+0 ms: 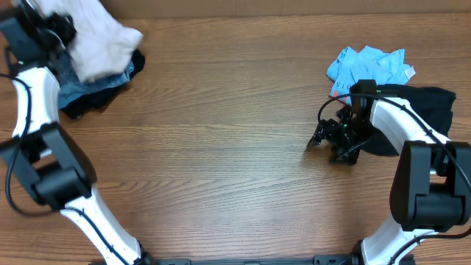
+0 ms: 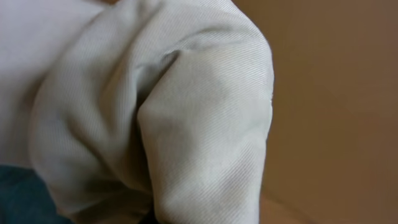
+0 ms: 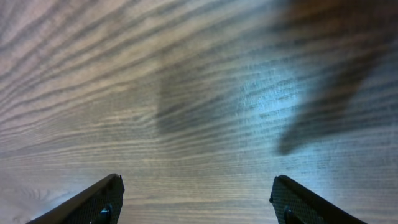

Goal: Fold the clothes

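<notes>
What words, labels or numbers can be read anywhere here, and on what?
No text can be read in any view.
light-blue tee: faint reddish marks at its lower left edge, too small to read.
cream trousers: plain fabric, no lettering showing.
table: bare wood grain, no label or sign.

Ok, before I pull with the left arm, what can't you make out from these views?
- Left gripper: its fingers are hidden. The left wrist view is filled by cream cloth, and overhead they blur into dark hardware, so the grip is unconfirmed.
- The cream cloth's far side: cut off by the overhead's top edge.
- Blue denim: mostly buried under the cream cloth.
- Black garment: partly covered by the right arm, overhead.
- Light-blue tee: its print is too small overhead.
</notes>
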{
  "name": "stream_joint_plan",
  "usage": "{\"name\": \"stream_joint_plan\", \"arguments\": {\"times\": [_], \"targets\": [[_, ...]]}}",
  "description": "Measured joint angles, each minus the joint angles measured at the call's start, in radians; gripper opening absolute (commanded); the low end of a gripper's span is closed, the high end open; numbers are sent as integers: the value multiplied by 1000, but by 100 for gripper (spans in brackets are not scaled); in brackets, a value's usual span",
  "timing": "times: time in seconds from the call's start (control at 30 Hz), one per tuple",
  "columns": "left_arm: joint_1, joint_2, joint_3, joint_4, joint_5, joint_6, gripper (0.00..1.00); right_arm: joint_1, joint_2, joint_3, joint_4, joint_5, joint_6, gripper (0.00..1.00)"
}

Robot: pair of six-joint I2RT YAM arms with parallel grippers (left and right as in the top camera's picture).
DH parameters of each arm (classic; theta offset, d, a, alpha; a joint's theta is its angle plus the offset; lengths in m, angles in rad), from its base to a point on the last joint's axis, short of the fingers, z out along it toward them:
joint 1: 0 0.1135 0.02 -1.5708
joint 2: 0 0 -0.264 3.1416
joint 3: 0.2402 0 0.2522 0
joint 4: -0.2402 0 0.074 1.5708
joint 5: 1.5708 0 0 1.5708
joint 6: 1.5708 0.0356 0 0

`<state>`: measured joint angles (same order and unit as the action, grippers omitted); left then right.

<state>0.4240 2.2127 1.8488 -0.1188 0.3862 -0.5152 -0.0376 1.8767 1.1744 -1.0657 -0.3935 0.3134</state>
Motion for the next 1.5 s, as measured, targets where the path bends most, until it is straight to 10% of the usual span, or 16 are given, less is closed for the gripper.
{"name": "stream_joint_plan", "arguments": {"times": [0.13,0.2,0.93,1.03,1.13,1.5], "targets": [[72,122,19,-21,111,-1,28,0,0,0,0,-1,0,80],[91,121,31,-43,138,-3,100,0,0,0,0,-1,0,80],[265,129,25,-190,387,-110,100,0,0,0,7,-26,0,80],[265,129,25,-192,385,-85,100,1,0,0,27,-26,5,62],[265,129,25,-191,384,-77,100,28,0,0,95,-17,17,8],[265,129,25,-192,380,-77,100,321,-4,301,92,26,81,4]]}}
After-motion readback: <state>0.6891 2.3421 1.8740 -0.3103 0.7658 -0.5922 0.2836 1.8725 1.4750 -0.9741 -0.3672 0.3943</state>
